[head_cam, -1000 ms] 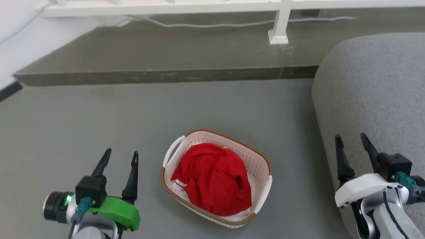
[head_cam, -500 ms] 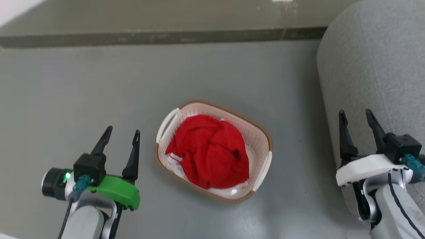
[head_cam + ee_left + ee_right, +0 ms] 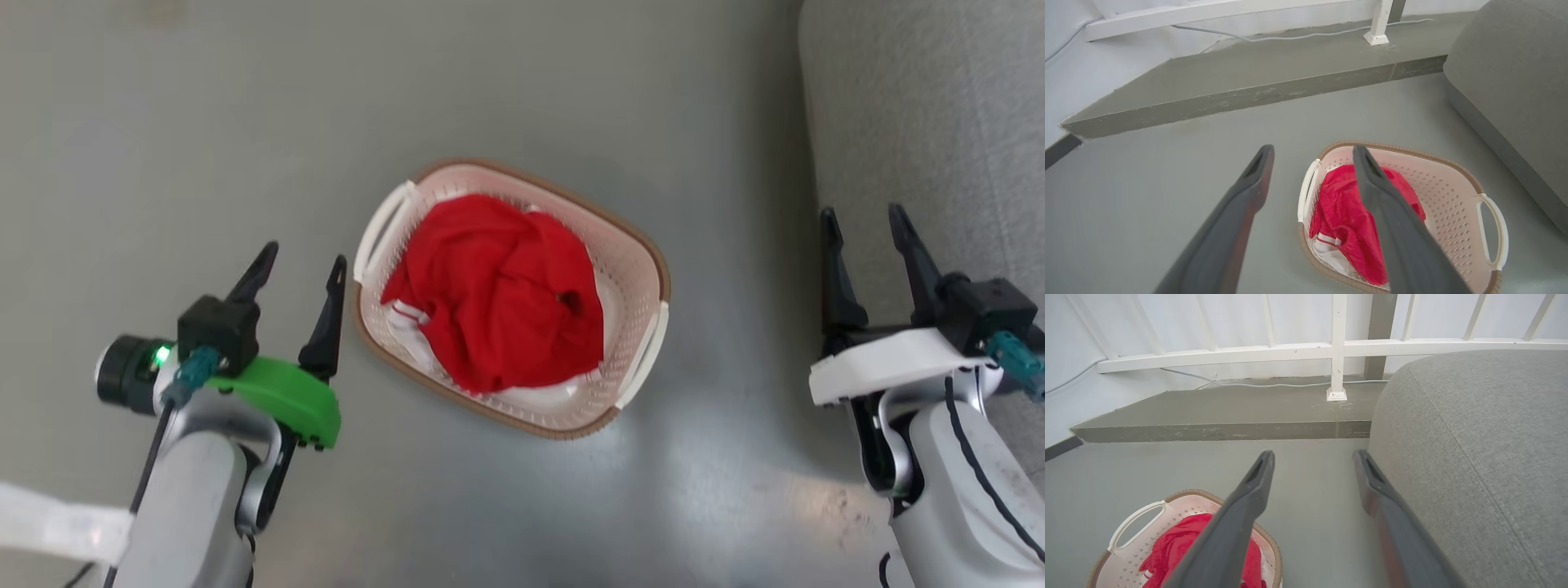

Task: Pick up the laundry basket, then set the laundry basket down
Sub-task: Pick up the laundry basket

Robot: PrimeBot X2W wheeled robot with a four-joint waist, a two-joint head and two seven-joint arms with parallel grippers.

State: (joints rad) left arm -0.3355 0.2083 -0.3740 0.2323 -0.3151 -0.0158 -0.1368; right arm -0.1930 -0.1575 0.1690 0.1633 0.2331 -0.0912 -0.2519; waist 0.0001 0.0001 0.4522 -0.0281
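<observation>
- The laundry basket [image 3: 624, 265] sat on a smooth grey floor [image 3: 204, 122], with a red garment [image 3: 498, 286] heaped inside it.
- The left gripper [image 3: 304, 257] hovered just beside the basket's left handle, fingers spread and empty.
- The right gripper [image 3: 863, 214] hung well to the basket's right, also spread and empty, against a grey fabric sofa [image 3: 922, 122].
- Beyond, a raised concrete step [image 3: 1249, 77] carried a white railing [image 3: 1331, 347] and a loose cable [image 3: 1274, 384].
</observation>
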